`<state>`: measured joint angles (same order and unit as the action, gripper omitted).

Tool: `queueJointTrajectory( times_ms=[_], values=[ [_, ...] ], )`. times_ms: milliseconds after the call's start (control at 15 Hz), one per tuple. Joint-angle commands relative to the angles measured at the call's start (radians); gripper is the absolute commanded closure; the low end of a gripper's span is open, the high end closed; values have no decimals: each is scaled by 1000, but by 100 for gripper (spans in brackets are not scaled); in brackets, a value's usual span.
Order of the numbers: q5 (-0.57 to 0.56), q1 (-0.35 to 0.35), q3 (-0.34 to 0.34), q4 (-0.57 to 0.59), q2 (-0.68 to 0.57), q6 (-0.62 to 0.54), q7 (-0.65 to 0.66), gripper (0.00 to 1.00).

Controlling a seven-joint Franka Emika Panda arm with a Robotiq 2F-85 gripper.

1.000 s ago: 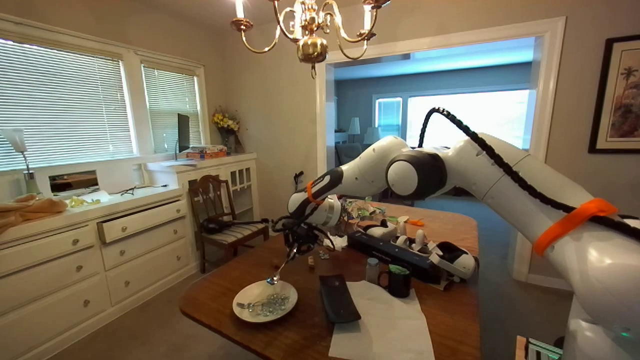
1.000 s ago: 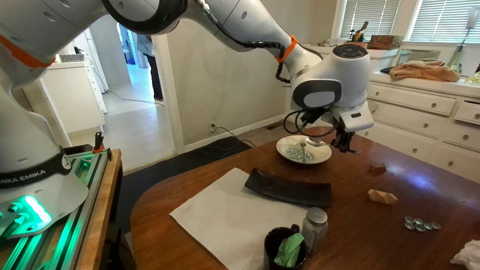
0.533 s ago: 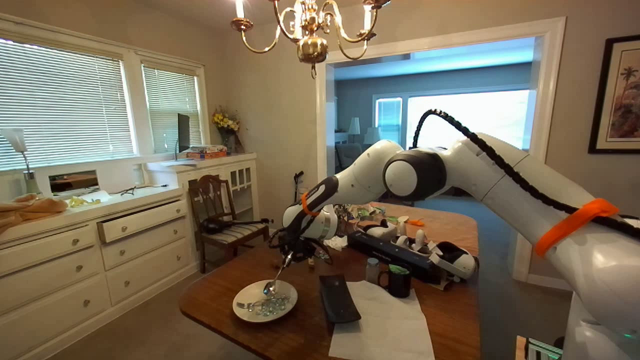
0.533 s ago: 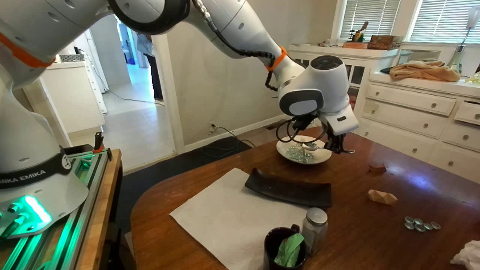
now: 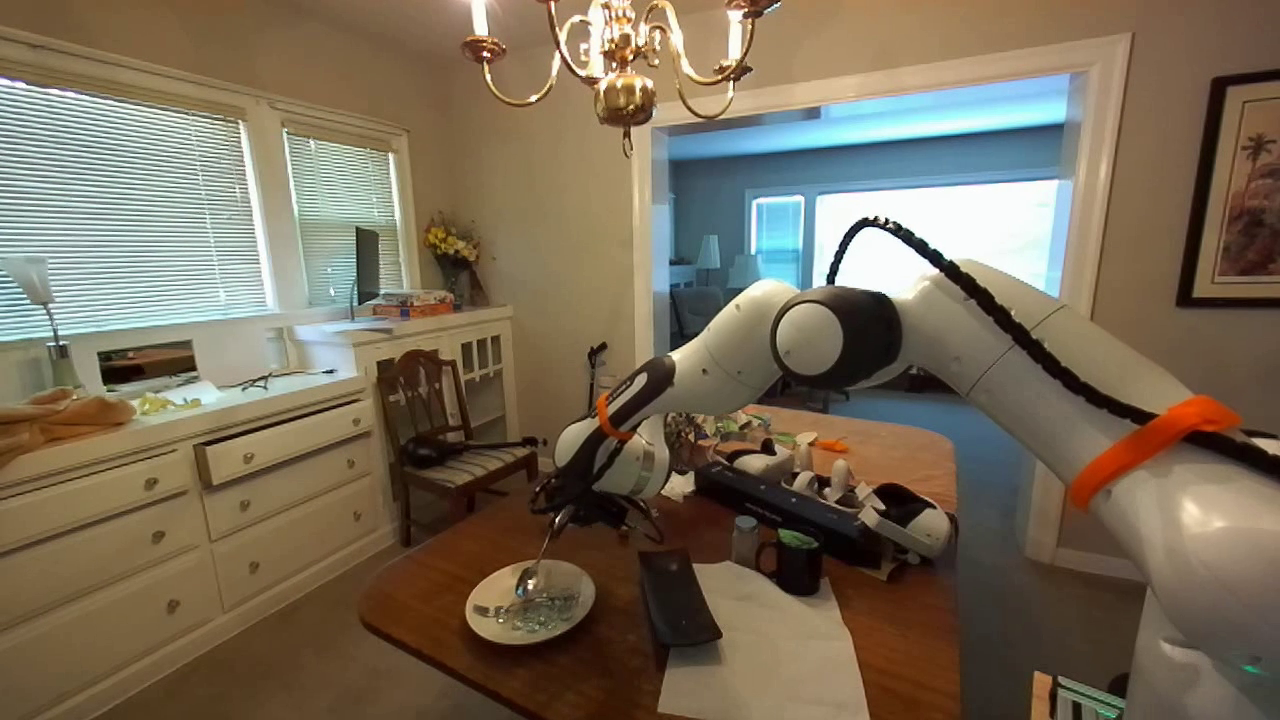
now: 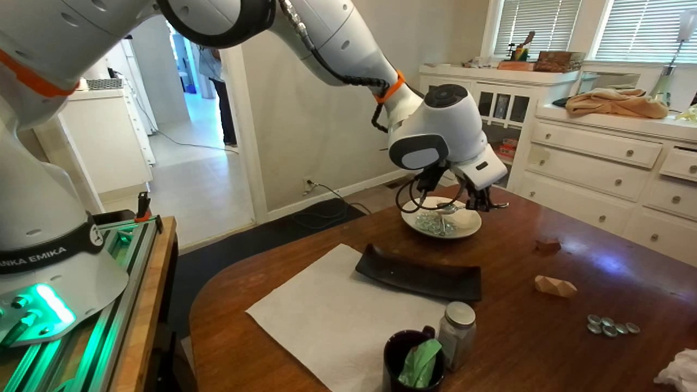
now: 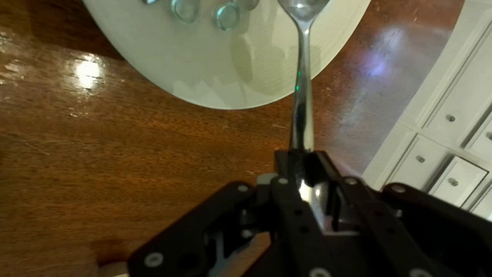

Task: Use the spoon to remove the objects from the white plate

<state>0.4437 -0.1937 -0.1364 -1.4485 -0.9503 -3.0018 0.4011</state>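
The brown table point(image 6: 517, 337) carries the white plate point(image 6: 468, 221), white sheet point(image 6: 332, 321), tan block point(image 6: 555, 286) and glass discs point(image 6: 610, 330).

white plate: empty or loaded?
Loaded: the wrist view shows glassy pieces on the white plate; an exterior view also shows a fork there.

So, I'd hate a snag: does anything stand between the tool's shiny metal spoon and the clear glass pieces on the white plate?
Nothing visible blocks the spoon from the nearest glass pieces, but a silvery metal fork lies among others and might catch it.
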Motion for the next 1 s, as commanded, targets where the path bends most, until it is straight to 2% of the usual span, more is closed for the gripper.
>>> queueJointTrajectory(
  times_ms=[0,533,800,933],
  values=[
    [26,-65,-102,-113,57,-68,-122,95],
    [-14,-198,-286,-185,30,-215,-301,95],
    [-38,-237,-349,-208,4,-318,-381,95],
    [-35,-237,-354,-213,-4,-343,-397,95]
  ],
)
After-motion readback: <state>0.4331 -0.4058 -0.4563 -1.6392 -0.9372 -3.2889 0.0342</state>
